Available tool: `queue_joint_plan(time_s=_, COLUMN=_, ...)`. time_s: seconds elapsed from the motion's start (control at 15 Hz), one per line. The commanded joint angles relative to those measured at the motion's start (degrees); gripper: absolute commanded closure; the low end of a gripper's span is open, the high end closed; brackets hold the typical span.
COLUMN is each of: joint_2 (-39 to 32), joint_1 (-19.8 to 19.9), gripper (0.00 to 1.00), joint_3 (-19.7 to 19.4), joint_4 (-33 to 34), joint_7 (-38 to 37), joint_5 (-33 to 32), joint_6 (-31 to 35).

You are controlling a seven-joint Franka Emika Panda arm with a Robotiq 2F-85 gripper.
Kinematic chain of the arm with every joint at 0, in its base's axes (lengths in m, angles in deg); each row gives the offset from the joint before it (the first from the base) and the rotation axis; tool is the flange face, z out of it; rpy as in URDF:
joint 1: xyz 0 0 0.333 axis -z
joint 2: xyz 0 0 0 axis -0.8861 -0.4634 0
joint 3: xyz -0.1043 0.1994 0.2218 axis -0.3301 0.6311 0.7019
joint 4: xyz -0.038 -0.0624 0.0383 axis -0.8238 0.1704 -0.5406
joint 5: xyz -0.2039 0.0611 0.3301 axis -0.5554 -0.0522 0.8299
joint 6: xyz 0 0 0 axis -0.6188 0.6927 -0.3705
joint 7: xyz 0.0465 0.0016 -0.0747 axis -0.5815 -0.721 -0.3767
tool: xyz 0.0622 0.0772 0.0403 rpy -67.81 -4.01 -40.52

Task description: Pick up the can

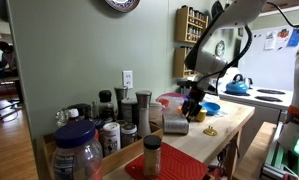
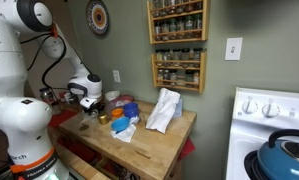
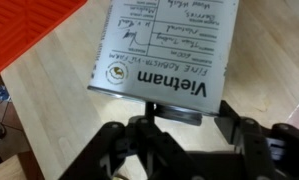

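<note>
The can [image 1: 176, 123] is a stout silvery tin on the wooden table [image 1: 224, 125]. In the wrist view the can [image 3: 164, 55] fills the upper middle, and its side shows printed text that includes "Vietnam". My gripper [image 1: 194, 106] hangs at the can, low over the table. In the wrist view my gripper [image 3: 184, 125] is closed on the can. Its two dark fingers stand apart at the can's near edge, and the can is held between them. In an exterior view my gripper [image 2: 87, 102] is at the far end of the table, and the can cannot be made out there.
Several dark-lidded spice jars [image 1: 114, 115] and a big blue-lidded jar [image 1: 77, 150] crowd the table's near end. A jar [image 1: 151, 155] stands on a red mat [image 3: 29, 30]. A blue bowl [image 1: 210, 107], a white cloth [image 2: 164, 110] and wall spice racks [image 2: 177, 45] are nearby.
</note>
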Motion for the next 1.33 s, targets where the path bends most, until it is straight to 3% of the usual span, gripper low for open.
queue_joint_plan(time_s=0.0, joint_2=-1.11, joint_1=-0.97, gripper=0.63, joint_3=-0.22, joint_4=1.16, joint_7=0.47, joint_5=1.35, joint_6=2.76)
queue_joint_plan(time_s=0.07, joint_2=-1.06, joint_1=-0.96, gripper=0.13, joint_3=-0.26, joint_4=1.24, joint_7=0.25, joint_5=1.04, joint_6=2.99)
queue_joint_plan(time_s=0.33, joint_2=-0.84, joint_1=-0.94, gripper=0.00, joint_3=-0.35, joint_4=0.77, joint_7=-0.35, joint_5=0.34, joint_6=4.69)
queue_joint_plan(time_s=0.4, joint_2=-0.98, joint_1=-0.95, gripper=0.00, joint_3=-0.34, joint_4=0.77, joint_7=-0.38, joint_5=0.30, joint_6=5.07)
queue_joint_plan(time_s=0.47, joint_2=-1.15, joint_1=-0.95, gripper=0.16, joint_3=-0.30, joint_4=0.90, joint_7=-0.22, joint_5=0.46, joint_6=4.97)
queue_joint_plan(time_s=0.8, joint_2=-2.31, joint_1=-1.37, gripper=0.00, joint_3=0.04, joint_4=1.51, joint_7=-0.07, joint_5=0.37, joint_6=3.55)
queue_joint_plan(time_s=0.87, joint_2=-2.48, joint_1=-1.52, gripper=0.19, joint_3=0.09, joint_4=1.72, joint_7=0.31, joint_5=0.64, joint_6=3.55)
queue_joint_plan(time_s=0.93, joint_2=-2.61, joint_1=-1.67, gripper=0.29, joint_3=0.09, joint_4=1.89, joint_7=0.44, joint_5=0.71, joint_6=3.57)
queue_joint_plan(time_s=1.2, joint_2=-2.90, joint_1=-1.47, gripper=0.61, joint_3=0.59, joint_4=2.59, joint_7=1.55, joint_5=1.47, joint_6=3.77)
queue_joint_plan(time_s=1.27, joint_2=-2.68, joint_1=-1.90, gripper=0.62, joint_3=0.07, joint_4=2.49, joint_7=0.84, joint_5=0.58, joint_6=3.78)
